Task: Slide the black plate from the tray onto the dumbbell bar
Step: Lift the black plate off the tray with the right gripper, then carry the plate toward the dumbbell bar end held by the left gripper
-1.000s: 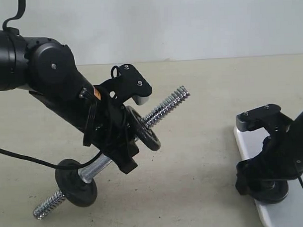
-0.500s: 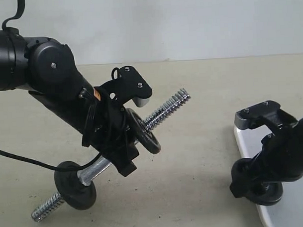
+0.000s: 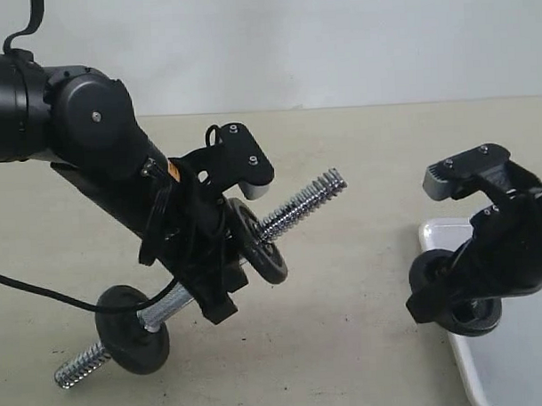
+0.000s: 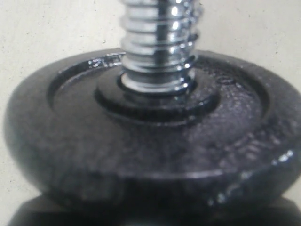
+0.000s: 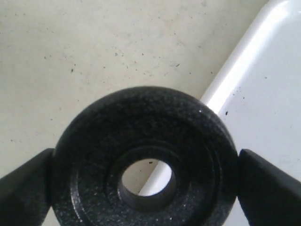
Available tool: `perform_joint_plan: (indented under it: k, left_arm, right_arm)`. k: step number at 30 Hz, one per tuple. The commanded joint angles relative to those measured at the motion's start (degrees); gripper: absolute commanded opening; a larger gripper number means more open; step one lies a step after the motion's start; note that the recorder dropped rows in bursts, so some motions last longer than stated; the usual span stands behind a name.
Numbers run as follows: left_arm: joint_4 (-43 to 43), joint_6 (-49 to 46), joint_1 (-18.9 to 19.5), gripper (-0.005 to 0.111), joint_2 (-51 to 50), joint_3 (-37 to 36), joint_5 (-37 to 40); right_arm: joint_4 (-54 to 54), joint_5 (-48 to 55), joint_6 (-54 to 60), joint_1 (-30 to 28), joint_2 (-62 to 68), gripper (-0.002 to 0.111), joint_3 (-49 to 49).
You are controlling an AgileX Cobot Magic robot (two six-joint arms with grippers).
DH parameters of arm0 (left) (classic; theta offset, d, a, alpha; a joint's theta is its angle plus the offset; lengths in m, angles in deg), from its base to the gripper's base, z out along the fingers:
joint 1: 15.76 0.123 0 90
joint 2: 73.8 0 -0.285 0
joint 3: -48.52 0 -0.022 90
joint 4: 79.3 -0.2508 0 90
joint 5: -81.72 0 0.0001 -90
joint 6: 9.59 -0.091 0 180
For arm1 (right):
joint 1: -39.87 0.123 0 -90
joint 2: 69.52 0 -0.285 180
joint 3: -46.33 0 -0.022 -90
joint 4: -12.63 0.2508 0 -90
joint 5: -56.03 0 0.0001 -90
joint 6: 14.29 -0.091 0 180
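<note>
In the exterior view my left gripper point(image 3: 206, 268) is shut on the middle of the dumbbell bar point(image 3: 298, 202), holding it tilted off the table with one threaded end up to the right. Two black discs sit on the bar, one beside the gripper point(image 3: 257, 243) and one near the low end point(image 3: 131, 328). The left wrist view shows a disc point(image 4: 141, 141) with the threaded bar point(image 4: 157, 42) through its hole; the fingers are hidden there. My right gripper point(image 3: 448, 290) point(image 5: 146, 188) is shut on the black plate point(image 3: 475, 319) point(image 5: 141, 155), held in the air over the left edge of the tray point(image 3: 526, 372) point(image 5: 268, 89).
The beige table point(image 3: 363, 280) lies between the bar's raised threaded end and the held plate. A black cable point(image 3: 42, 287) trails from the left arm down to the table at the left.
My right gripper has lifted the black plate off the tray, moving up and slightly left. The left arm has shifted the bar a little, its raised end moving slightly right.
</note>
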State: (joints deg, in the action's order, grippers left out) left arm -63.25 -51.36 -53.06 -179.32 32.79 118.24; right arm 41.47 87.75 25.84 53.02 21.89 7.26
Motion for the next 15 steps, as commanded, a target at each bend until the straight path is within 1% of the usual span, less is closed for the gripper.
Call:
perform_joint_plan:
  k: [1,10,12,15]
  left_arm:
    - [1.1,-1.8,0.0,0.004,3.3,1.5,-3.7]
    - [-2.5,-2.9,0.1,0.004,3.3,1.5,-3.0]
    - [-5.2,-2.9,0.1,0.004,3.3,1.5,-2.9]
    - [-8.0,-2.9,0.1,0.004,3.3,1.5,-2.5]
  right_arm:
    - [0.7,2.8,1.1,0.0,-1.3,0.0,5.2]
    - [2.5,13.4,6.0,0.0,-1.3,0.0,13.5]
    - [6.0,16.5,9.3,0.0,-1.3,0.0,15.3]
    - [16.6,24.9,20.1,0.0,-1.3,0.0,19.0]
